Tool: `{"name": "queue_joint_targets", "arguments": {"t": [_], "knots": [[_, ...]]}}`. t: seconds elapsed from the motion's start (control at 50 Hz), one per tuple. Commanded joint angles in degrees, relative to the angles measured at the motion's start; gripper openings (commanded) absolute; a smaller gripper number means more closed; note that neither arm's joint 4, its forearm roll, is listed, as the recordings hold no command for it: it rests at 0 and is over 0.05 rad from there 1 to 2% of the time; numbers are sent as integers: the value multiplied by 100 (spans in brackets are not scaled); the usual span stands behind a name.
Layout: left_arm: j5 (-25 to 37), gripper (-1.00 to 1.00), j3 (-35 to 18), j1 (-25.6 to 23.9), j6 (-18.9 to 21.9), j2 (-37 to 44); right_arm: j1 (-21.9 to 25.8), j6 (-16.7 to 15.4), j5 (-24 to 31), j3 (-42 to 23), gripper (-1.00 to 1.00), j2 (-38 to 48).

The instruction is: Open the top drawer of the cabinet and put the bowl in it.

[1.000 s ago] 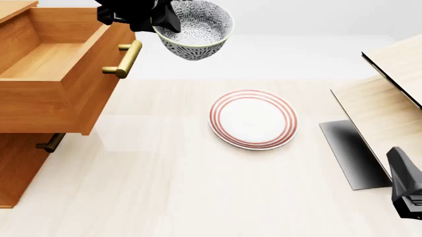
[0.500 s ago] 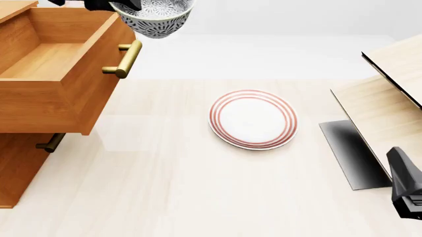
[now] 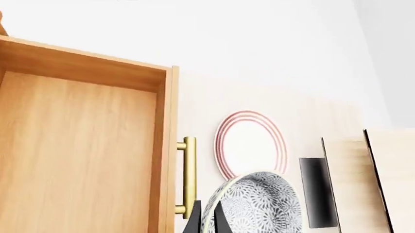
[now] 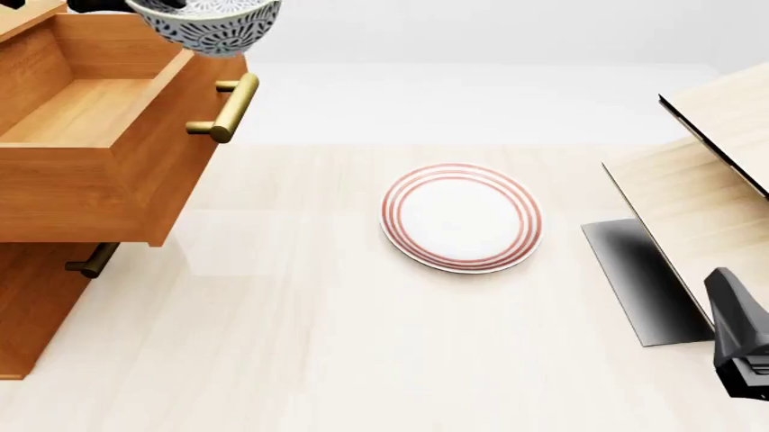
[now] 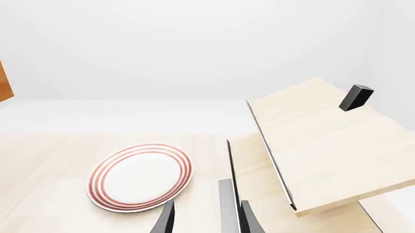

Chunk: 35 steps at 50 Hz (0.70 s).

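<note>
The top drawer (image 4: 90, 135) of the orange-brown cabinet (image 4: 31, 315) stands pulled well out, its pale wooden floor bare, so the opening step appears done. What remains is placing the bowl (image 4: 204, 22) inside. In the front view the speckled bowl hangs in the air at the top edge of the frame, above the drawer's front corner near the brass handle (image 4: 226, 108); it is not yet inside.

The left gripper (image 3: 206, 222) carries the bowl, its jaws pinched on the rim. Judging by this, the bowl needs to travel further over the drawer's cavity, then down, before release.

The front view shows only a dark sliver of the left arm, so the grip itself is seen only in the left wrist view, which looks down past the bowl into the drawer and onto the red-ringed plate (image 3: 251, 144) on the bench (image 4: 360, 342). The right gripper (image 5: 204, 218) idles, jaws parted and empty, near a pale wood structure (image 5: 324, 145). Only the right wrist view shows a small dark block (image 5: 356, 97) resting on that structure.
</note>
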State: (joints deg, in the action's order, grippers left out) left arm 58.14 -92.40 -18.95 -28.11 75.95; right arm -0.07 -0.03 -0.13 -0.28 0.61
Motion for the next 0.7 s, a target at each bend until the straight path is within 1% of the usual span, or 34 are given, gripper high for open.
{"name": "queue_joint_targets", "arguments": {"t": [0.02, 0.18, 0.36, 0.54, 0.7], "knots": [[24, -100, 198, 275, -83, -355, 1, 4, 2, 4, 100, -9], [109, -100, 248, 520, -88, -543, 1, 4, 2, 4, 100, -9], [49, -100, 513, 785, -169, -788, 1, 4, 2, 4, 100, -9], [-43, -100, 728, 869, -269, -999, 1, 4, 2, 4, 100, -9], [-35, -100, 791, 1082, -313, -1069, 1, 4, 2, 4, 100, -9]]}}
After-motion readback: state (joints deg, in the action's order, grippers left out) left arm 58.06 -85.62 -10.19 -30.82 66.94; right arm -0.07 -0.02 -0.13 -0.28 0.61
